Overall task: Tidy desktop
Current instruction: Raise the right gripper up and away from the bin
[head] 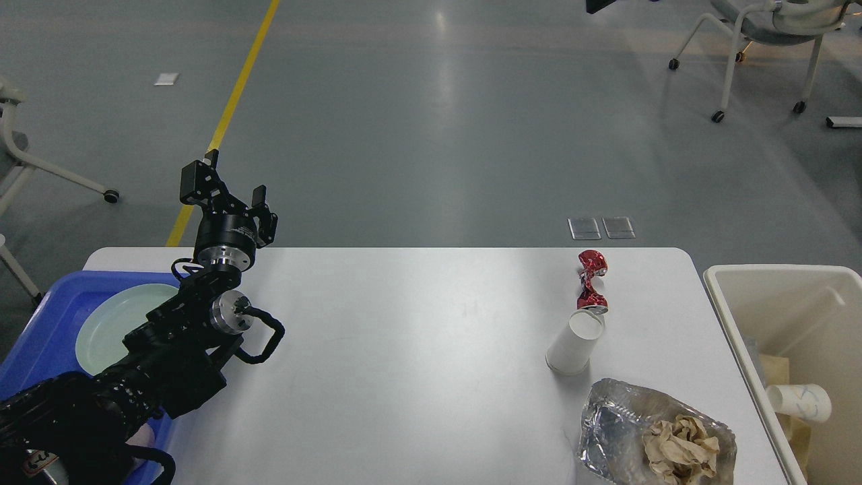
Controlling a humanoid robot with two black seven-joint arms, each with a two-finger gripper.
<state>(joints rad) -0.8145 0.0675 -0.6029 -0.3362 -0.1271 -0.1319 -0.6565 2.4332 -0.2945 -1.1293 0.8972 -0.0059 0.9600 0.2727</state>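
- The white desktop (404, 350) fills the lower half of the head view, its far edge set against a grey floor.
- The left gripper (229, 185) is raised above the desktop's far-left corner, its two black fingers spread apart with nothing between them.
- Only a small dark tip shows at the top edge on the right; whether the right gripper's fingers are spread or pressed together cannot be told.
- A crushed red can (590, 281) lies near the far-right edge of the desktop, just behind a standing white paper cup (574, 342).
- Just nearer the camera, a crumpled foil bag (606, 424) holds wadded brown paper (680, 448).
- A blue tray (40, 330) at the left end carries a pale green plate (111, 323), partly hidden by the arm.
- A beige bin (774, 283) beside the right end contains a paper cup (801, 403) lying on its side.
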